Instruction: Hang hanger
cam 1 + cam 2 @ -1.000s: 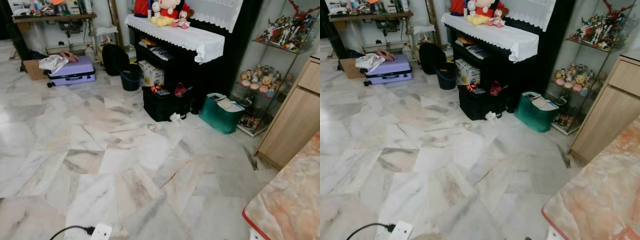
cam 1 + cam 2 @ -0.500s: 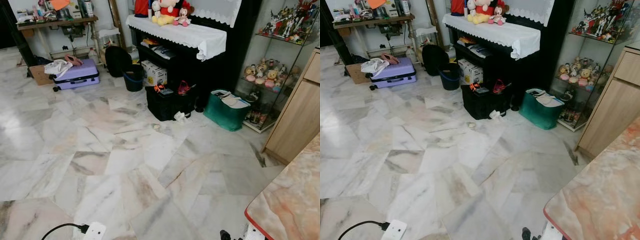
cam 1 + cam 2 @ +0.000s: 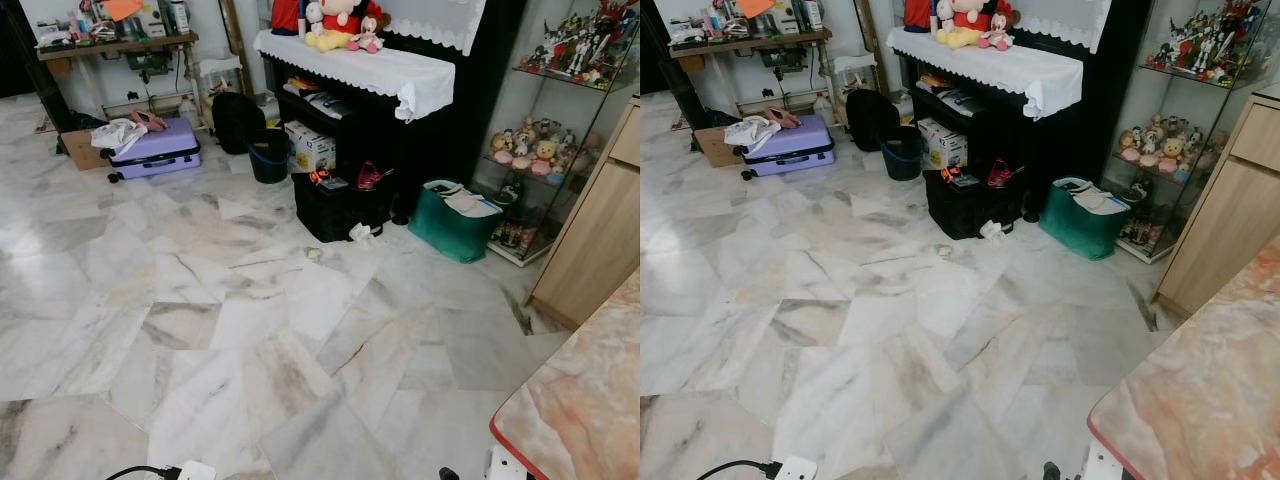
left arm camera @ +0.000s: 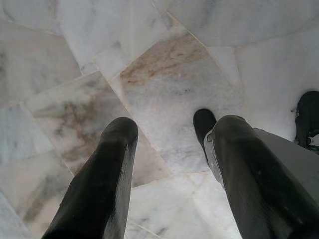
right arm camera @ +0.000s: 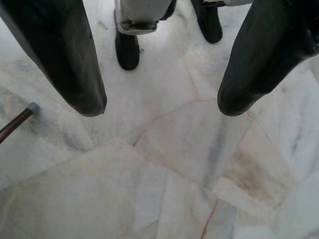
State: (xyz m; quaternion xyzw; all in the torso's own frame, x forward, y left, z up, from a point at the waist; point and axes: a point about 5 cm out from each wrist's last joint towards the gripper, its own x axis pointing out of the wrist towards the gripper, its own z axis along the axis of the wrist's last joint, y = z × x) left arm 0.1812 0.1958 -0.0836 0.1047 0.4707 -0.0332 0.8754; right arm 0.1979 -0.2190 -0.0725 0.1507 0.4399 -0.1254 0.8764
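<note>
No hanger to be made out anywhere. Left gripper [image 4: 169, 149] hanging over white-and-tan marble tile floor [image 3: 250, 330], fingers [image 4: 107, 174] spread, nothing between. Right gripper [image 5: 159, 104] likewise above floor, fingers [image 5: 70, 64] apart, empty. Thin brown table leg with grey tip [image 5: 17, 122] standing near right gripper. At 12 o'clock, black piano under white lace cloth [image 3: 380, 75]. At 1 o'clock, teal bag [image 3: 452, 222]. At 11 o'clock, lilac suitcase [image 3: 155, 148]. At 4 o'clock, peach marble tabletop with red edge [image 3: 580, 400].

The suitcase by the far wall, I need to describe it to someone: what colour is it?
The suitcase is lilac purple; the left eye view shows it best.
</note>
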